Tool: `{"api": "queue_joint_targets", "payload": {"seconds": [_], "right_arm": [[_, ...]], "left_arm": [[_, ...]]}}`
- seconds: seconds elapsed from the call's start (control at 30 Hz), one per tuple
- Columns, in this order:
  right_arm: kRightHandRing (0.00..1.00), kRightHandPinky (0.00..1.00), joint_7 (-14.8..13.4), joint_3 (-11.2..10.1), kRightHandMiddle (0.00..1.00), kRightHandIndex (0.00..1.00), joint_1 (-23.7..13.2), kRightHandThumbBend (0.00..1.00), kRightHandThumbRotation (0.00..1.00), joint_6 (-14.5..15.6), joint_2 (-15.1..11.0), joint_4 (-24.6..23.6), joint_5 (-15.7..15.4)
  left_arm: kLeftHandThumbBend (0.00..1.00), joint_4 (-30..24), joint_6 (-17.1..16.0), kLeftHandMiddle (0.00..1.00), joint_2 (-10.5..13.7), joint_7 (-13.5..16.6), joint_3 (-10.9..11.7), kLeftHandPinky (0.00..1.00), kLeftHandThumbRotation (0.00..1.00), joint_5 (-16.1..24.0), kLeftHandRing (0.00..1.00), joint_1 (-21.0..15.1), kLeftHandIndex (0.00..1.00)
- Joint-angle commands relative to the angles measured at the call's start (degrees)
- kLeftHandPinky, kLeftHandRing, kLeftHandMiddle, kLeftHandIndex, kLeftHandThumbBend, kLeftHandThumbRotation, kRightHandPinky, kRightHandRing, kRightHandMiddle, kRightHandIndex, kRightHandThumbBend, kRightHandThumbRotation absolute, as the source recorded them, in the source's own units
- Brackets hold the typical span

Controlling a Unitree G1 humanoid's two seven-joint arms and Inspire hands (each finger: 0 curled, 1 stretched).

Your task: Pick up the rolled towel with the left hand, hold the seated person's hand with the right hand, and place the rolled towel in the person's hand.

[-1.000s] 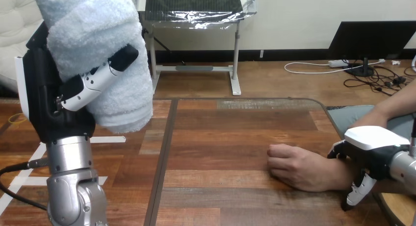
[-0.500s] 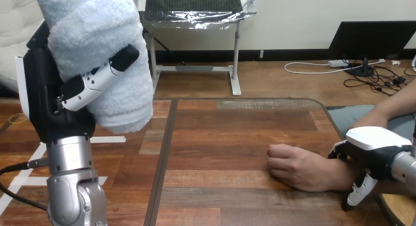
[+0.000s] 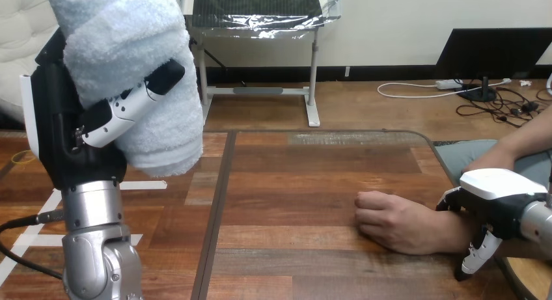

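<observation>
Two robot hands at work. The left hand (image 3: 57, 132) is raised high at the left, its fingers curled round the rolled towel (image 3: 127, 66), pale blue and held upright well above the table (image 3: 293, 183). The person's hand (image 3: 390, 223) rests on the table at the right, loosely closed. The right hand (image 3: 498, 197) sits over the person's wrist (image 3: 454, 233); whether it grips cannot be told.
</observation>
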Motion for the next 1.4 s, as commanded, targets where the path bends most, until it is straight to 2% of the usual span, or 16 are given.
{"api": "queue_joint_targets", "payload": {"seconds": [0.0, 0.8, 1.2, 1.37], "right_arm": [[0.76, 0.55, 0.1, -2.0, 0.79, 0.77, -1.4, 0.99, 0.15, 1.2, -2.9, 1.2, 0.3], [0.72, 0.53, 1.6, -0.9, 0.74, 0.72, -1.9, 0.95, 0.13, 3.4, -1.1, 0.8, -0.3], [0.62, 0.49, 1.8, -0.3, 0.68, 0.67, -2.3, 0.92, 0.16, 3.1, -0.4, 1.4, -0.2], [0.50, 0.38, 1.2, 0.0, 0.59, 0.63, -2.5, 0.91, 0.15, 2.5, -0.1, 2.3, -0.3]], "left_arm": [[0.53, -2.8, -0.6, 0.34, 0.4, -0.2, -0.1, 0.21, 0.00, -0.1, 0.27, -3.0, 0.39], [0.54, -2.7, -0.4, 0.34, 0.5, -0.7, 0.0, 0.21, 0.00, -1.0, 0.27, -3.2, 0.39], [0.55, -3.3, 0.1, 0.34, 0.4, -0.2, -0.1, 0.21, 0.00, -1.0, 0.27, -3.1, 0.39], [0.56, -3.6, 0.5, 0.34, 0.2, 0.0, -0.1, 0.22, 0.00, -1.1, 0.27, -3.1, 0.39]]}}
